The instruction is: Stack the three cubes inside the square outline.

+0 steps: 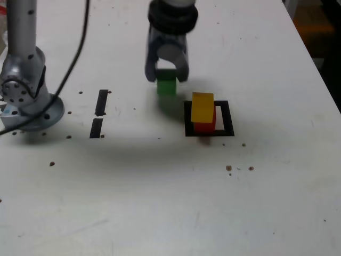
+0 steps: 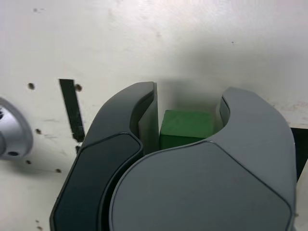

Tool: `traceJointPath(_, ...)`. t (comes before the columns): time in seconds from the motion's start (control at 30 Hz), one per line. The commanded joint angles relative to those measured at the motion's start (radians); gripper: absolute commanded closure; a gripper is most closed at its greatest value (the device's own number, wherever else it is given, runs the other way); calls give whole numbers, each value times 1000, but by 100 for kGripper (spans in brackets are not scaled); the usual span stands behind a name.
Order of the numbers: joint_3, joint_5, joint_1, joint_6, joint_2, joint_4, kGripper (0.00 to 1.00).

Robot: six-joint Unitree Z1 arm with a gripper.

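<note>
In the exterior view my gripper hangs over the table just to the left of the square outline, shut on the green cube. The cube sticks out below the fingertips and casts a shadow on the table. The wrist view shows the green cube held between the two grey fingers of the gripper. The yellow cube sits on the red cube inside the black tape outline, turned slightly askew. Only the red cube's lower front shows.
The arm's silver base stands at the exterior view's left with a black cable hanging over it. Two short black tape strips lie between base and cubes. Small dark specks dot the white table, whose edge runs along the right.
</note>
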State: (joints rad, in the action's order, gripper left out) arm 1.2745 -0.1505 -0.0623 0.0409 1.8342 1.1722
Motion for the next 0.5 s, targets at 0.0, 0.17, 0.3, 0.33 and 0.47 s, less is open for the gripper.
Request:
traceJointPath(0.0, 11, -16, -2, -5, -26, 29, 88)
traceJointPath(0.17, 46, -28, -3, -7, -86, 93, 88)
traceJointPath(0.3, 81, -20, 6, -7, -108, 128, 88)
traceJointPath(0.33, 90, -16, 11, -7, -110, 133, 88)
traceJointPath(0.47, 136, 0, 41, -8, -107, 154, 88)
